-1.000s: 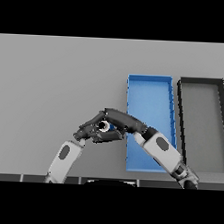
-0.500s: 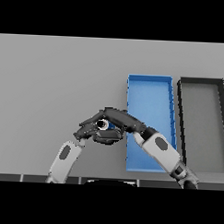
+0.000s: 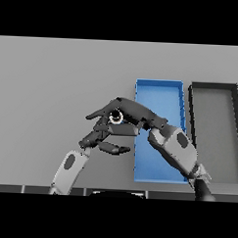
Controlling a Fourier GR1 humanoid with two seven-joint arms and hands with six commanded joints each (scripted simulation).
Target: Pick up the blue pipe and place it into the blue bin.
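Just left of the blue bin (image 3: 180,101), the right hand (image 3: 133,112) curls round what looks like the pipe (image 3: 115,117), mostly hidden. Probably light, rigid, slippery: grip mid-length. Left hand (image 3: 103,135) relaxed beneath.

Dark bin (image 3: 212,132) — far right on grey table (image 3: 53,88).

Both hands (image 3: 122,113) meeting, blue bin (image 3: 159,85) beside
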